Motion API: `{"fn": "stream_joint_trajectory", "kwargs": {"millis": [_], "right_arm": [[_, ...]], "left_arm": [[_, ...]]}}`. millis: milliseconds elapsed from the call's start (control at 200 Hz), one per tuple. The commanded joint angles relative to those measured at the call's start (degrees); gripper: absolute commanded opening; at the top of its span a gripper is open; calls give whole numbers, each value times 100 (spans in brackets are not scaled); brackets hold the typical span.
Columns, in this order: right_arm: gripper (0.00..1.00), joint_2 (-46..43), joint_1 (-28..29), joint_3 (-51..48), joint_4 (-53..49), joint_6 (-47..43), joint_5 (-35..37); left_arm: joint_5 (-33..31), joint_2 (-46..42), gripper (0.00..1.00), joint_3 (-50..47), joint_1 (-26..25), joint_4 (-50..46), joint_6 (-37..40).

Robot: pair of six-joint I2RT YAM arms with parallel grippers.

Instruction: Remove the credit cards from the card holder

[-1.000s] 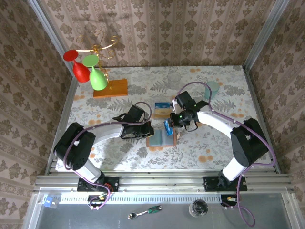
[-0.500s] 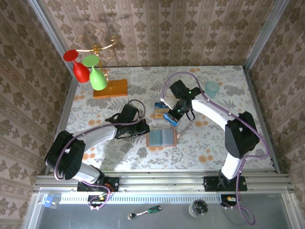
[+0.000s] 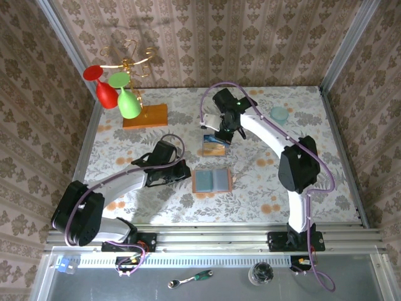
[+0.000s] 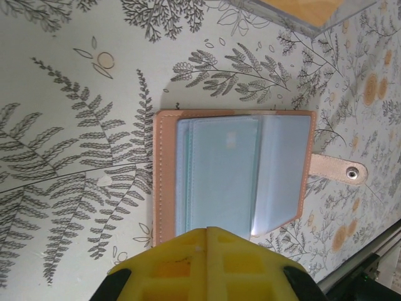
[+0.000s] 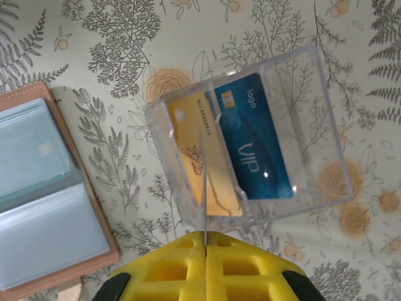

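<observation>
Two cards (image 5: 250, 147) in clear box (image 5: 313, 125); right claw (image 5: 205, 235) pinches third card (image 5: 205, 182); left claw (image 4: 207, 231) clenched.

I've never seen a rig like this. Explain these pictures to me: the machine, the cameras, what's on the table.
Two robot arms are bolted at the table's near edge, each ending in a two-finger gripper. One picture looks down from above; the other two come from cameras on the wrists, each with its own gripper at the bottom edge. On the flowered table lie an open card holder, a clear plastic box holding an orange-tan card and a blue card, and a wooden slab. The left gripper is shut, empty, near the holder. The right gripper pinches what looks like a thin card, edge-on, over the box.
</observation>
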Motion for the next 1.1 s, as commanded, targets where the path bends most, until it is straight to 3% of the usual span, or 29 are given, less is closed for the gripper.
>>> {"fn": "stream_joint_trajectory", "kwargs": {"millis": [0, 305, 745, 885, 995, 1095], "right_arm": [[0, 342, -5, 470, -459, -374, 110], [0, 1072, -14, 1435, -757, -732, 329], [1, 1560, -14, 1964, -775, -851, 338], [7, 1592, -14, 1961, -766, -908, 420], [16, 1587, -8, 1962, -747, -891, 536], [18, 1528, -19, 1954, -692, -868, 644]], "left_arm": [[-82, -164, 5, -71, 66, -120, 60], [-39, -151, 5, -60, 213, -169, 102], [42, -94, 5, -64, 391, -186, 159], [68, -59, 5, -64, 424, -172, 158], [85, -26, 4, -90, 427, -121, 158], [103, 3, 5, -82, 427, -85, 153]]}}
